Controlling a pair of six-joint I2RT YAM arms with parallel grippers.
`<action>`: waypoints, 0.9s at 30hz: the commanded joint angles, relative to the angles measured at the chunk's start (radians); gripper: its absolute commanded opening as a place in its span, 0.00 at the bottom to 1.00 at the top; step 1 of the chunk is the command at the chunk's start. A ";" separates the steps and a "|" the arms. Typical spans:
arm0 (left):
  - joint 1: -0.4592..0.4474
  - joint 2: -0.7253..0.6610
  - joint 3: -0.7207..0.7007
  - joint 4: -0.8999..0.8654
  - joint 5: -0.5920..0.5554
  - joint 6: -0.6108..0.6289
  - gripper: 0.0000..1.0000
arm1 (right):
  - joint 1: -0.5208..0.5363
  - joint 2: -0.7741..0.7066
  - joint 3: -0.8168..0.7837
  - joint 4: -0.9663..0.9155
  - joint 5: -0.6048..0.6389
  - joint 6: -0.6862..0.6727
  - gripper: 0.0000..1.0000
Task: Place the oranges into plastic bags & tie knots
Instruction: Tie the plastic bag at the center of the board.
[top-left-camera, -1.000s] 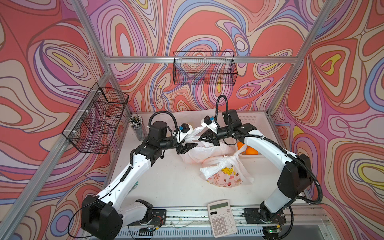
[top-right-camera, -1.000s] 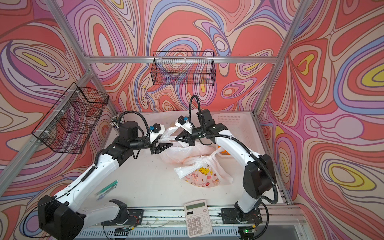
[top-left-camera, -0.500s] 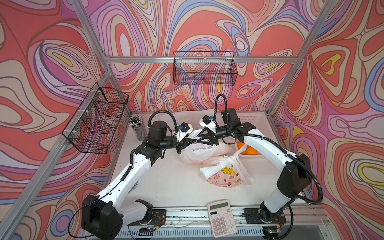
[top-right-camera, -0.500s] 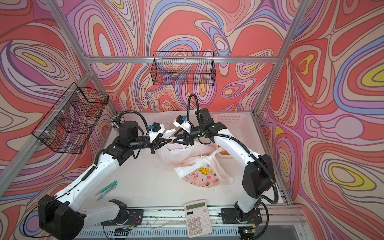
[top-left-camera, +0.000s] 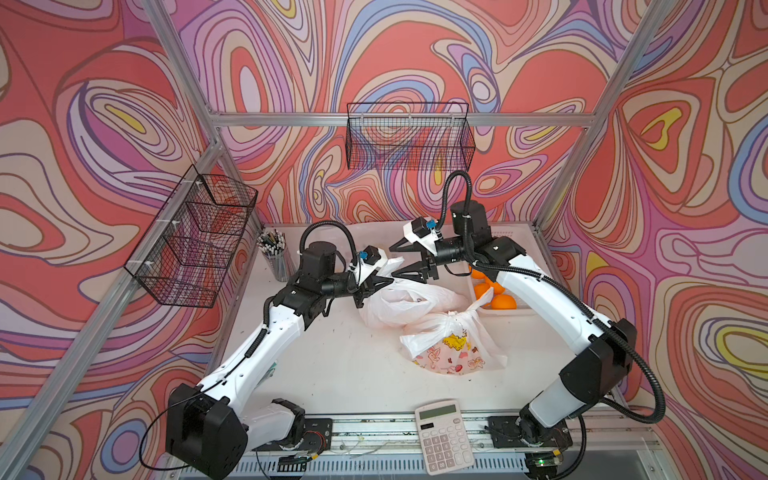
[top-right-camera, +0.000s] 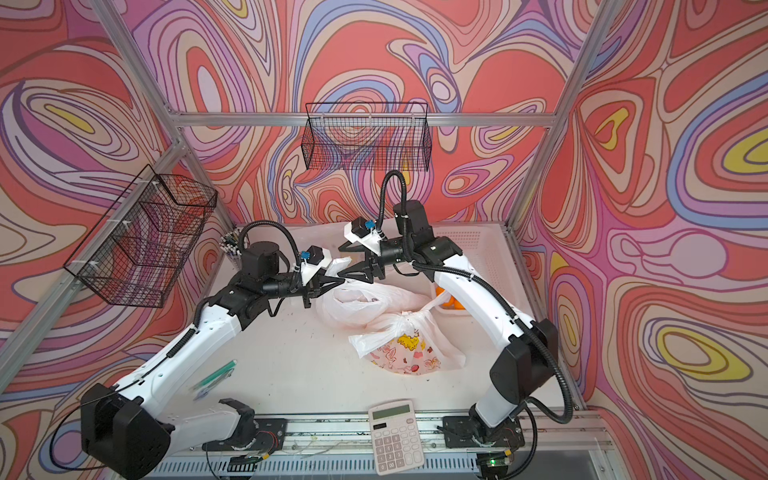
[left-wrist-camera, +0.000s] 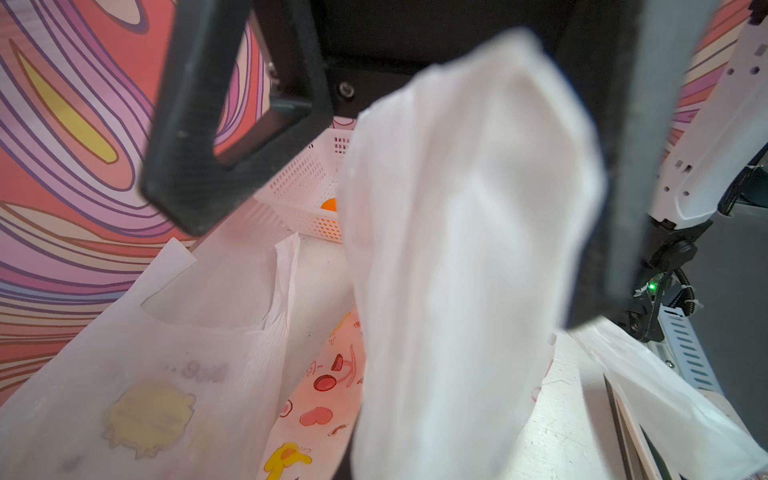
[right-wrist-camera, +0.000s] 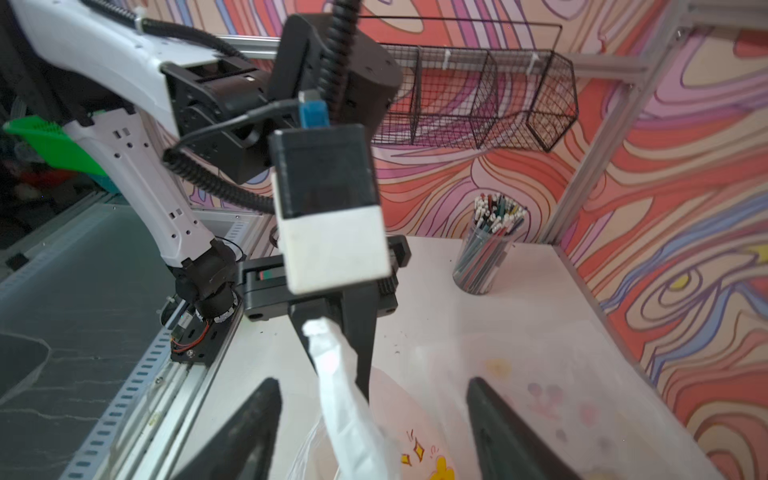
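Mid-table in both top views, my left gripper (top-left-camera: 380, 282) is shut on a raised handle (top-left-camera: 392, 264) of an open white plastic bag (top-left-camera: 399, 305). My right gripper (top-left-camera: 397, 262) faces it, open around that handle without touching. In the right wrist view my right gripper (right-wrist-camera: 374, 436) is wide apart, and the handle strip (right-wrist-camera: 340, 395) ends in the left gripper's pinch (right-wrist-camera: 332, 328). The handle (left-wrist-camera: 457, 249) fills the left wrist view between the left jaws. A printed bag (top-left-camera: 453, 349) with a knot (top-left-camera: 455, 318) lies beside it. Oranges (top-left-camera: 490, 291) sit in a white basket (left-wrist-camera: 303, 183).
A calculator (top-left-camera: 442, 434) lies at the front edge. A cup of pens (top-left-camera: 276, 253) stands at the back left. Wire baskets hang on the left wall (top-left-camera: 195, 237) and back wall (top-left-camera: 409, 137). Green pens (top-right-camera: 216, 374) lie beside the left arm.
The bag handle has passed from hand to hand: my right gripper, shut on it before, has opened, and my left gripper, open before, has shut on it.
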 joint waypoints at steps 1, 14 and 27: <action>0.003 0.006 0.016 -0.011 0.010 0.006 0.09 | 0.010 0.005 0.010 0.025 -0.076 -0.014 0.39; 0.008 0.004 -0.012 0.009 0.010 -0.012 0.20 | -0.009 -0.024 -0.020 0.026 0.036 -0.001 0.00; 0.014 0.000 -0.033 0.019 0.013 -0.015 0.29 | -0.039 -0.061 -0.068 0.096 0.054 0.053 0.00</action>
